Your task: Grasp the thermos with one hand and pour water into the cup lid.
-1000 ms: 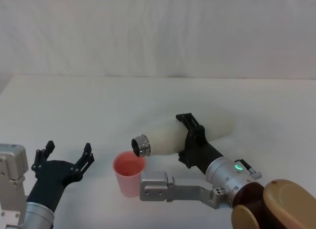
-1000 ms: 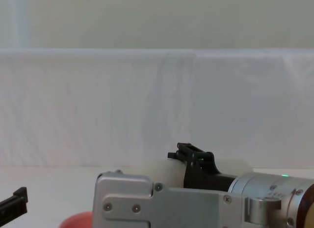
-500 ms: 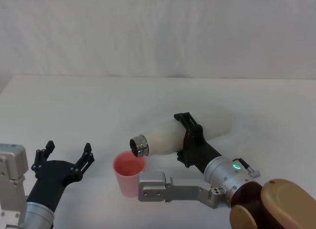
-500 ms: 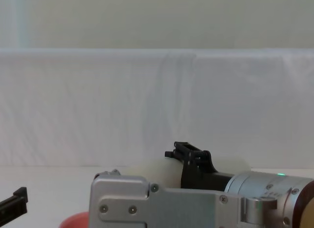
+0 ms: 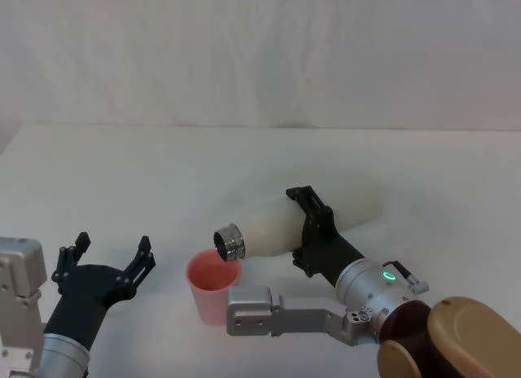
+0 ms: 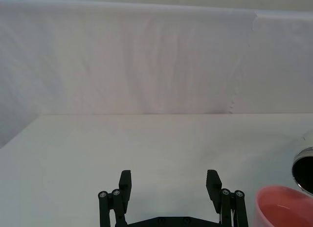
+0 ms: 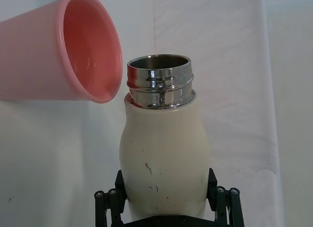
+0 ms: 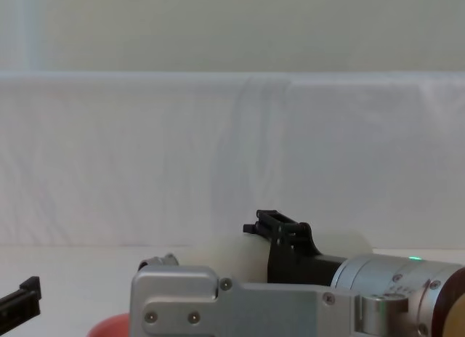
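Clamped around the thermos at mid-body, my right gripper held it tipped nearly level, its steel neck just over the near rim of the cup lid, which stood upright on the table ahead of my jaws. My left gripper hung spread wide and empty, beside the cup lid.

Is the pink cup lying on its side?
No, the cup stands upright on the table, its opening facing up under the tipped thermos.

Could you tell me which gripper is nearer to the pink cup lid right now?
Right. The right gripper holds the tilted thermos just beside the cup lid; the left gripper hangs open, farther off.
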You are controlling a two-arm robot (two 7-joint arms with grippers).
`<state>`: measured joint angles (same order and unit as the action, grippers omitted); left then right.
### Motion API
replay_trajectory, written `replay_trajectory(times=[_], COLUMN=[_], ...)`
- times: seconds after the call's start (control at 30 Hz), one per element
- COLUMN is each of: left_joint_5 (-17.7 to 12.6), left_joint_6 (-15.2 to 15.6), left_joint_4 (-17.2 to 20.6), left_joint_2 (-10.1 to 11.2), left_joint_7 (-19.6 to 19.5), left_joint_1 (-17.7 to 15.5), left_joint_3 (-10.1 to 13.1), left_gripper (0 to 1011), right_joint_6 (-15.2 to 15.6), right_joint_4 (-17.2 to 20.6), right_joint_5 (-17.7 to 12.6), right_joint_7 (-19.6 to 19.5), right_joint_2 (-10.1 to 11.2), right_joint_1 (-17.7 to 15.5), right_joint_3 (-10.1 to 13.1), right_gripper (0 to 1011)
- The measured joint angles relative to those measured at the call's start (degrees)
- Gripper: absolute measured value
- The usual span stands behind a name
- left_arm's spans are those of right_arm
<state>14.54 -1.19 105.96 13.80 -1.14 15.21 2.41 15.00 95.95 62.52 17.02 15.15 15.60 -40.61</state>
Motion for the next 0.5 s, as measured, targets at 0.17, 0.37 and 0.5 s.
replay_trajectory(times=[0.17,0.37,0.5], left_joint_5=[0.0,0.0,0.0], left_joint_6=[0.0,0.0,0.0], left_joint_4=[0.0,0.0,0.0], left_joint_2=[0.0,0.0,0.0], left_joint_7=[0.0,0.0,0.0], left_joint_1=[0.0,0.0,0.0], left_joint_3=[0.0,0.0,0.0], left_gripper=[1001,1001,1001], right_joint_6=[0.1,0.2,0.3], right_joint_4=[0.1,0.1,0.1], right_joint_5=[0.3,0.8,1.2], right_joint_7=[0.1,0.2,0.2], right_joint_2=[0.0,0.1,0.1], right_joint_1=[0.0,0.1,0.1], right_joint_3=[-0.1,-0.2,-0.3], right_gripper=[958,958,958])
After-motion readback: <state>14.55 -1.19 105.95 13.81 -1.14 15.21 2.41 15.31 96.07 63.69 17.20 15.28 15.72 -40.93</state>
